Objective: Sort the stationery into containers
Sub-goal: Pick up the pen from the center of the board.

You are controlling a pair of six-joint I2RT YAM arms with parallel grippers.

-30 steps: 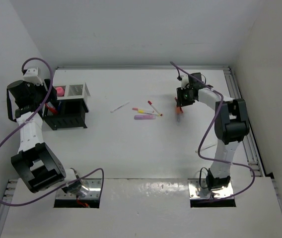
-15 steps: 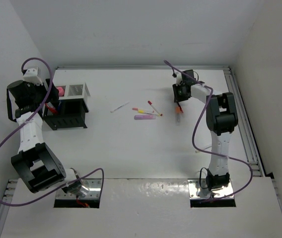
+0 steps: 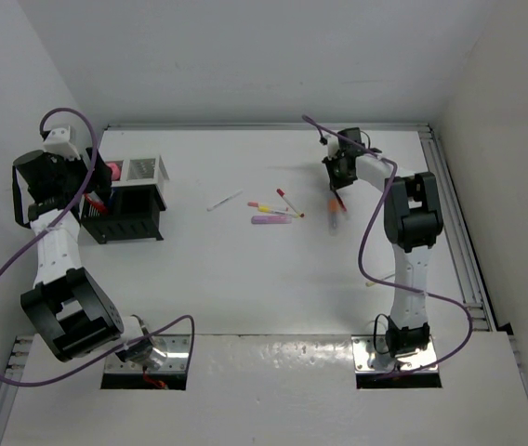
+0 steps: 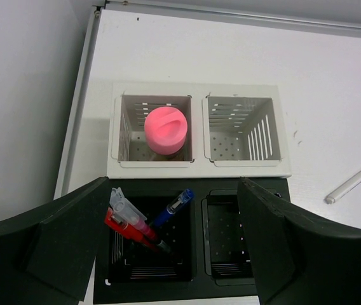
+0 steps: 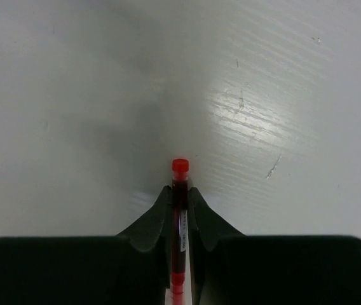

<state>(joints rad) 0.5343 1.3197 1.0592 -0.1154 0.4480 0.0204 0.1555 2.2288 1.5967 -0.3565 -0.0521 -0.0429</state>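
Note:
My right gripper (image 3: pixel 338 178) (image 5: pixel 180 198) is shut on a red pen (image 5: pixel 180 181), which also shows in the top view (image 3: pixel 336 206), held just above the table at the far right of centre. My left gripper (image 4: pixel 177 248) is open and empty over the black organizer (image 4: pixel 196 289) (image 3: pixel 136 216). Its left compartment holds a red pen (image 4: pixel 126 230), a pink pen (image 4: pixel 129 215) and a blue pen (image 4: pixel 175 206). The adjoining white perforated bin (image 4: pixel 198 166) (image 3: pixel 148 169) holds a pink round piece (image 4: pixel 165 127) in its left cell.
On the table's middle lie a white pen (image 3: pixel 224 201) (image 4: pixel 353 182), a yellow-and-red pen (image 3: pixel 273 207), a red-tipped pen (image 3: pixel 290 203) and a pink marker (image 3: pixel 271 220). Walls close the left, back and right. A rail (image 3: pixel 450 186) runs along the right edge.
My right gripper has moved down and slightly farther back to the red pen, its arm folding in. The left arm has not moved.

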